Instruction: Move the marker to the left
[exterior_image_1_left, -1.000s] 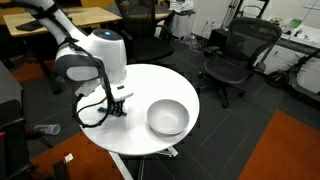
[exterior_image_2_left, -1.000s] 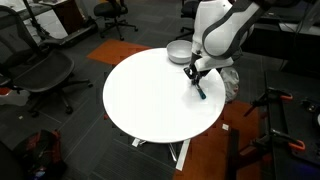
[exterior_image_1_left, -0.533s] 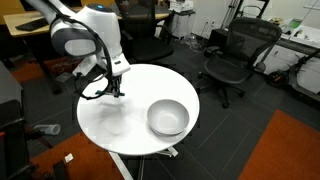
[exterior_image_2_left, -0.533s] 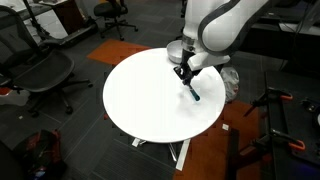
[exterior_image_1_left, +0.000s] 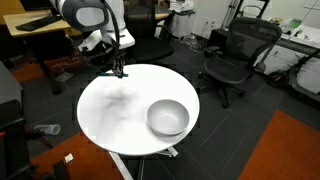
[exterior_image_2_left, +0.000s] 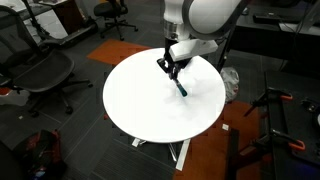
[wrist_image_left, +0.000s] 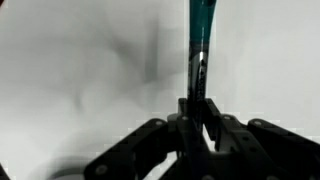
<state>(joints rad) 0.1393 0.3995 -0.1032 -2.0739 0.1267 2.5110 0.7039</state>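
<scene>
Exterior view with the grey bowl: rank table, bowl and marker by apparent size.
1. table
2. grey bowl
3. marker, a thin sliver, farther from the camera yet clearly smallest

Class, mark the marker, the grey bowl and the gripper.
marker (wrist_image_left: 197, 35), wrist view, teal barrel.
grey bowl (exterior_image_1_left: 168, 129), in an exterior view, front wall.
gripper (wrist_image_left: 197, 105), wrist view, between its fingertips.

The round white table (exterior_image_1_left: 110, 120) (exterior_image_2_left: 140, 105) is viewed whole, from above and at moderate distance, in both exterior views, from different sides. In the wrist view, its top is seen at close range past the gripper (wrist_image_left: 197, 108), which enters from the bottom edge.
</scene>
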